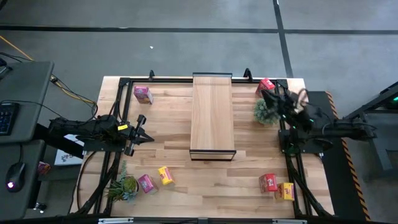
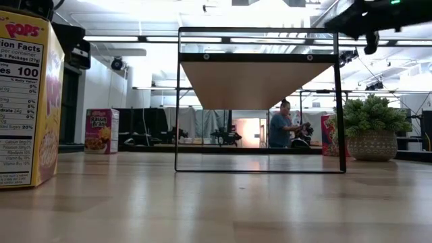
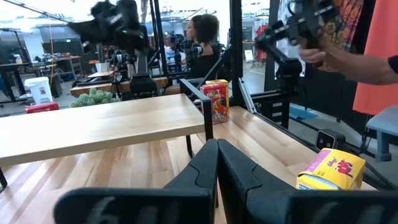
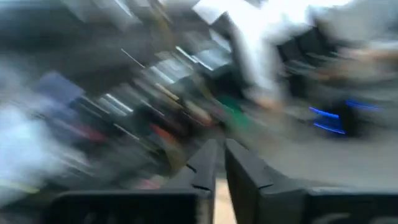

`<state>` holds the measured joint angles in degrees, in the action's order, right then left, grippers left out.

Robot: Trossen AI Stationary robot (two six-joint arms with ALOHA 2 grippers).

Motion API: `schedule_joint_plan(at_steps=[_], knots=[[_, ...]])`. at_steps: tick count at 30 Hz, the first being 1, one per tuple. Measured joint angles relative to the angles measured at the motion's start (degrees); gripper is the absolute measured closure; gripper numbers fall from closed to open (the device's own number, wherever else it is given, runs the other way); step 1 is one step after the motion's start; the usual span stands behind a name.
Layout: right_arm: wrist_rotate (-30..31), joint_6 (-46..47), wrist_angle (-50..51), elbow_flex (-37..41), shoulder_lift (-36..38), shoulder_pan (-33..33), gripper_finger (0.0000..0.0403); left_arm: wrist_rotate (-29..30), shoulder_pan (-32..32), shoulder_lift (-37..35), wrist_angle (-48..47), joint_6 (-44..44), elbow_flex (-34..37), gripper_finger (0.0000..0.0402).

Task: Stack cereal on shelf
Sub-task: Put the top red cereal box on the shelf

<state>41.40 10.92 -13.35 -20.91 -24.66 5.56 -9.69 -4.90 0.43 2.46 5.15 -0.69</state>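
Note:
The shelf (image 1: 212, 115) stands on its dark frame legs in the middle of the table. Six cereal boxes stand on the tabletop: pink (image 1: 143, 94) and red (image 1: 266, 84) at the far corners, pink (image 1: 147, 183) and yellow (image 1: 165, 175) near left, red (image 1: 268, 182) and yellow (image 1: 285, 191) near right. My left gripper (image 1: 147, 137) hovers shut left of the shelf, pointing at it (image 3: 217, 152). My right gripper (image 1: 267, 95) is raised above the far right corner near the red box; its fingers (image 4: 217, 158) are together and the view is smeared.
A potted green plant (image 1: 266, 112) sits right of the shelf under my right arm; another (image 1: 123, 186) lies at the near left corner. A person's hand (image 3: 314, 55) holds a device beyond the table's right edge. Bare wood lies between the shelf and the near boxes.

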Motion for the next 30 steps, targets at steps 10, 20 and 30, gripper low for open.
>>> schedule_joint_plan(at_steps=[10, 20, 30], knots=[[-7.2, 17.3, 65.3, -35.2, -33.0, 29.9, 0.0144, 0.0, 0.0, 0.0, 0.0, 0.0, 0.0, 0.0402], [-17.1, 5.3, 65.6, -38.9, -51.9, 45.3, 0.0085, 0.0, 0.0, 0.0, 0.0, 0.0, 0.0, 0.0402], [-17.9, -0.9, 61.4, -39.1, -58.4, 48.8, 0.0084, 0.0, 0.0, 0.0, 0.0, 0.0, 0.0, 0.0401]])
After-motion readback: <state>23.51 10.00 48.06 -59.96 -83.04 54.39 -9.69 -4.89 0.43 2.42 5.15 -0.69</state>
